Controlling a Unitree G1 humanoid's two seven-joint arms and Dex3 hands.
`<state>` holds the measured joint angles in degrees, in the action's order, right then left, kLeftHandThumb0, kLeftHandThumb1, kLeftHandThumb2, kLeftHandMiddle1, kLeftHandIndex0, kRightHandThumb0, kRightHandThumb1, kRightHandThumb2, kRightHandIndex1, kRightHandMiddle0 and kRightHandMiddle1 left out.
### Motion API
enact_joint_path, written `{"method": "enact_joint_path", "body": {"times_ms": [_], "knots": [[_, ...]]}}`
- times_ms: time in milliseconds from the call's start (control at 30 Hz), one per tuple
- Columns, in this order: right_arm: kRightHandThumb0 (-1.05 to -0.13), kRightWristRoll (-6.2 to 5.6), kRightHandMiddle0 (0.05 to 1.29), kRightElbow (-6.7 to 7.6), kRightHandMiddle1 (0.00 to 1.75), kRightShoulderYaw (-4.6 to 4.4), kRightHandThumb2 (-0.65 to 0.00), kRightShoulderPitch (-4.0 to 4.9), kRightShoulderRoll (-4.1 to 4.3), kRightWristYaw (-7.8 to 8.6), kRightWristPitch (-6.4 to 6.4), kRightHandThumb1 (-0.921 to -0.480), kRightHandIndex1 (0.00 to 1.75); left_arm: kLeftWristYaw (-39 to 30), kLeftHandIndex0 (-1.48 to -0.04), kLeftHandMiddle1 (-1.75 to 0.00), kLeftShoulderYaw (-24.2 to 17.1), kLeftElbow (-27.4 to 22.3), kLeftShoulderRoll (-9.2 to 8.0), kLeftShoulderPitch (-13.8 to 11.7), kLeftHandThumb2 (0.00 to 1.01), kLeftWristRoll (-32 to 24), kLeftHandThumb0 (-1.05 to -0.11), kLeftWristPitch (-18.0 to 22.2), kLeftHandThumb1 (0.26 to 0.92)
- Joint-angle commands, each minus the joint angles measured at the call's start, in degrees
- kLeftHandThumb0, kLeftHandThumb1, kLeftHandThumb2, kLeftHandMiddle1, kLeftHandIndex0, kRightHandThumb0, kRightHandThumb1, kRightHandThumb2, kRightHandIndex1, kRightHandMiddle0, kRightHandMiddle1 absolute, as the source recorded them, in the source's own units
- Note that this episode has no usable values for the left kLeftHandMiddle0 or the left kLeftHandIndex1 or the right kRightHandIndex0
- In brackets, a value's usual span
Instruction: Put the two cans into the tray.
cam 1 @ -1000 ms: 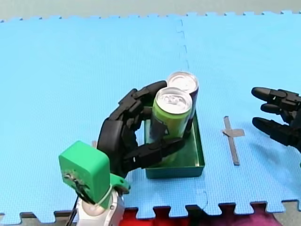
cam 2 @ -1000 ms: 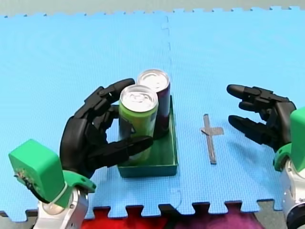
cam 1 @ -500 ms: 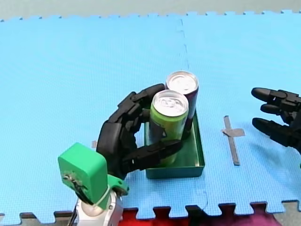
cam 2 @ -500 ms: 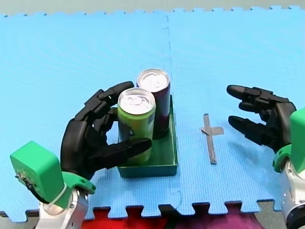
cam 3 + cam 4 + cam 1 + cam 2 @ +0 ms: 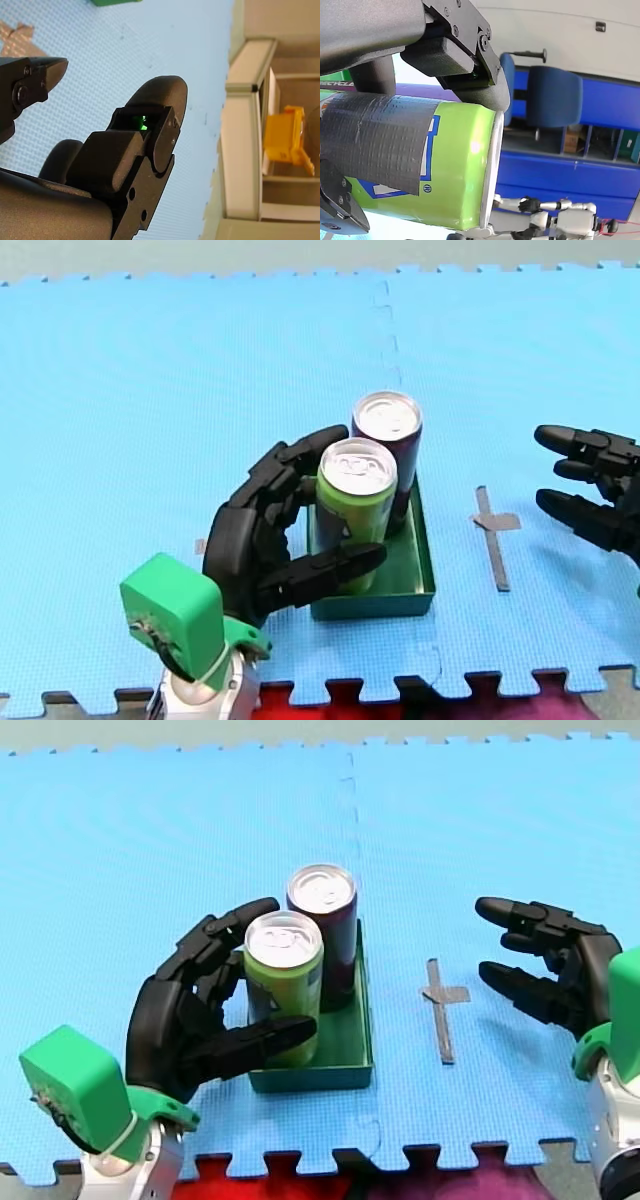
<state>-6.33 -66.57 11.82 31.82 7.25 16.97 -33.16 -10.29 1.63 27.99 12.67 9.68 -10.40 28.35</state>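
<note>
Foam mat: a bright blue floor of interlocking foam mat (image 5: 150,390) pieces fills the scene, with a seam running away from the robot down the middle.
Left hand: the robot's black left hand (image 5: 265,540) comes in from the near left, on a wrist with a green housing. It is wrapped around the green can: the fingers (image 5: 290,455) curl behind the can and the thumb crosses its front low down.
Right hand: the right hand (image 5: 595,495) is at the far right edge, above the mat, well apart from the tray. It holds nothing.
Tray: a small green tray (image 5: 372,603) sits on the mat near the middle, just beside the left hand.
Green can: a lime green can (image 5: 358,490) stands upright inside the near half of the tray. Its foot is hidden behind the thumb and the tray wall. The second wrist view shows a dark grey tape patch (image 5: 375,135) on its side, with a finger pressed against the can.
Purple can: a dark purple can (image 5: 388,430) stands upright in the far half of the tray, touching or just behind the green one.
Tape mark: a grey tape cross (image 5: 493,550) lies flat on the mat between the tray and the right hand.
</note>
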Motion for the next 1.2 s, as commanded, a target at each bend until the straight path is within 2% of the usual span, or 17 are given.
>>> {"method": "enact_joint_path", "body": {"times_ms": [0, 1167], "knots": [[-0.603, -0.14, 1.07, 0.28, 0.0, 0.13, -0.001, 0.06, 0.18, -0.19, -0.25, -0.845, 1.41, -0.2, -0.53, -1.75, -0.2, -0.1, 0.96, 0.5, 0.0, -0.3, -0.261, 0.9, 0.817], [-0.61, -0.13, 1.08, 0.66, 0.0, 0.07, 0.0, -0.22, -0.04, -0.69, -0.15, -0.84, 1.4, -1.6, -0.54, -1.75, 0.1, 1.9, 0.25, 0.2, 0.0, 1.4, -0.255, 4.5, 0.817]]}}
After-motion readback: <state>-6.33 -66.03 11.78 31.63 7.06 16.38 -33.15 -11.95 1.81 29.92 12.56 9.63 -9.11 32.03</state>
